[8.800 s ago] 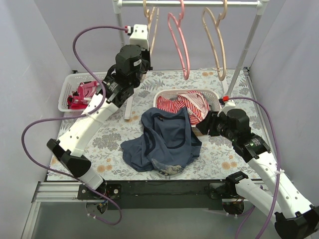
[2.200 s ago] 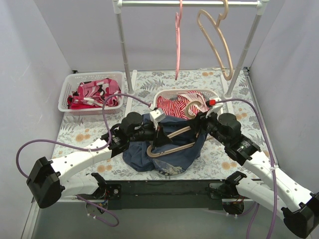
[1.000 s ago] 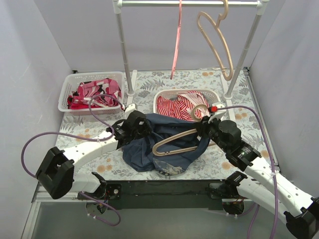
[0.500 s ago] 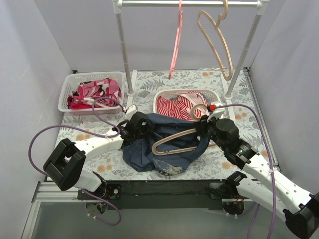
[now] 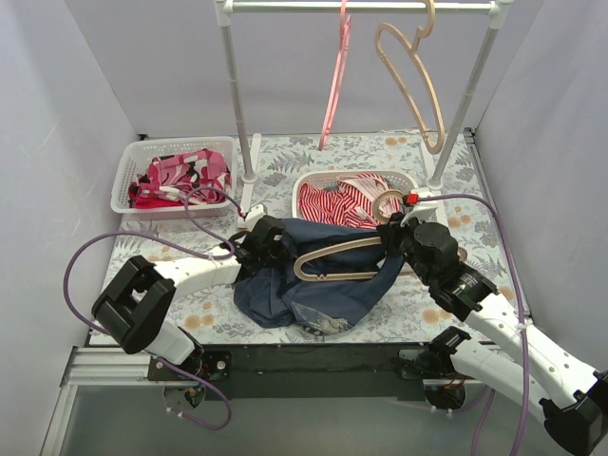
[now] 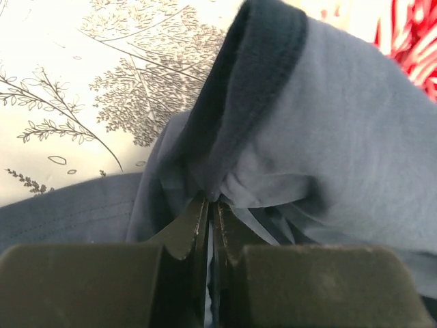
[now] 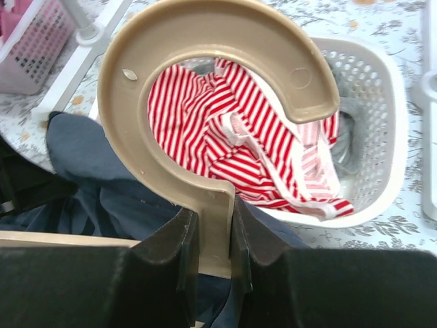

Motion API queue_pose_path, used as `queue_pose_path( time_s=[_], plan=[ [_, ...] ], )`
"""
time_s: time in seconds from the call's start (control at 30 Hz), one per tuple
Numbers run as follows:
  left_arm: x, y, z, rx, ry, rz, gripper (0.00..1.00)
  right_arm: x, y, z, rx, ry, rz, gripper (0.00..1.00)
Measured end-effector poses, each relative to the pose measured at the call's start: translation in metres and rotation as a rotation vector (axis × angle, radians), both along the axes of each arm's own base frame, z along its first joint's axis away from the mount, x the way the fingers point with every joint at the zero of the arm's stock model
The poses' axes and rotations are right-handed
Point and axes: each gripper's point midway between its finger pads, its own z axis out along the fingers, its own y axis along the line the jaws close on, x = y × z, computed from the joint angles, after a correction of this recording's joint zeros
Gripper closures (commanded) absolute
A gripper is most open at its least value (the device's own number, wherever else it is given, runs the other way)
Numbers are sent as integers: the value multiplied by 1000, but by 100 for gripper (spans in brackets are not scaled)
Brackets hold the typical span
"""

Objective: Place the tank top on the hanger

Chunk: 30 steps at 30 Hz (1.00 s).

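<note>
The dark navy tank top (image 5: 313,285) lies crumpled on the floral table, in front of the white basket. My left gripper (image 5: 269,239) is at its left upper edge, shut on a fold of the navy cloth (image 6: 225,164), the jaws pressed together in the left wrist view (image 6: 210,201). The tan hanger (image 5: 344,262) lies tilted across the tank top; my right gripper (image 5: 399,231) is shut on its neck just below the hook (image 7: 205,89), as the right wrist view (image 7: 214,222) shows.
A white basket (image 5: 408,182) holding a red-and-white striped garment (image 5: 337,201) stands behind the tank top. At the back left a second basket (image 5: 128,171) holds pink-and-red clothes. On the rail (image 5: 361,8) hang a pink hanger (image 5: 332,76) and another tan hanger (image 5: 418,81).
My left gripper has closed on the tank top's left edge. The right gripper has closed on the hanger's neck.
</note>
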Motion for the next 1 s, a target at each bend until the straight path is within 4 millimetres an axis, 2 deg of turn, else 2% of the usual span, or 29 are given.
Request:
queue_pose_path(
  time_s=[0.07, 0.17, 0.33, 0.43, 0.6, 0.9, 1.0],
  plan=[
    [-1, -1, 8, -11, -12, -14, 100, 3, -7, 3, -8, -10, -42, 99],
    [-4, -3, 32, -51, -58, -41, 100, 8, -14, 7, -18, -22, -88, 99],
    [-12, -4, 91, -156, -188, -95, 100, 18, -20, 12, -60, -30, -144, 99],
    [-17, -3, 115, -191, -242, -121, 100, 22, -22, 8, -89, -26, -162, 99],
    [-27, -4, 128, -194, -252, -193, 100, 25, -26, 8, -117, -30, -184, 99],
    [-51, -11, 135, -204, -236, -348, 100, 30, -29, 42, -90, -98, -214, 99],
    [-56, -14, 134, -207, -226, -385, 100, 31, -30, 45, -87, -105, -216, 99]
  ],
)
